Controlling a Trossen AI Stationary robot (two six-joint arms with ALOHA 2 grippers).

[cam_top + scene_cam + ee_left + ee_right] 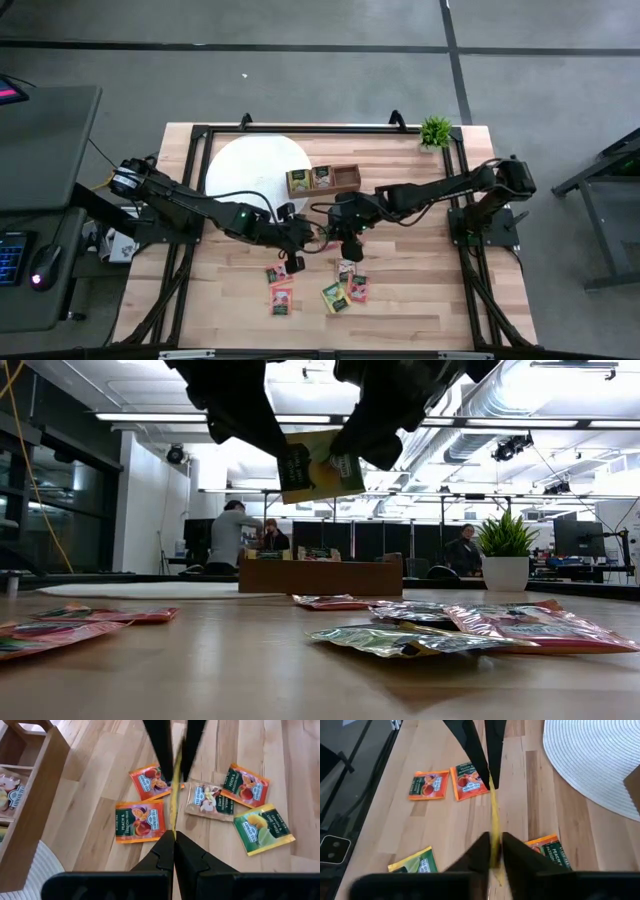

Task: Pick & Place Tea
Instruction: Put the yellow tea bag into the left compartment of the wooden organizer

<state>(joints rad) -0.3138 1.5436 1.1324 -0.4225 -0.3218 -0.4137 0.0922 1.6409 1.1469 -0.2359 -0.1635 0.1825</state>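
Observation:
One yellow-green tea packet [318, 468] hangs in the air over the middle of the table, and both grippers are at it: my left gripper [174, 836] shut on it from the left, my right gripper [494, 845] closing on it from the right. In each wrist view the packet shows edge-on as a thin yellow strip [173, 810]. Several more tea packets [340, 285] lie flat on the wood below, toward the near edge. The wooden tray [322, 180] stands behind the grippers, with packets in two of its compartments. My left gripper pinches the packet's upper left corner [290, 460] between its two fingers, slanting down from the table's left. The packet is lifted clear, on edge, its face toward the near side. My right gripper is closing on the packet's upper right corner [345, 462] with its two fingers, slanting down from the table's right; the yellow edge [494, 832] runs in between them. The packet spans the gap between the two grippers, a little tilted.
A round white mat [255, 170] lies at the far left of the table, partly under the tray. A small potted plant [436, 131] stands at the far right corner. People sit in the room beyond the table [235, 535].

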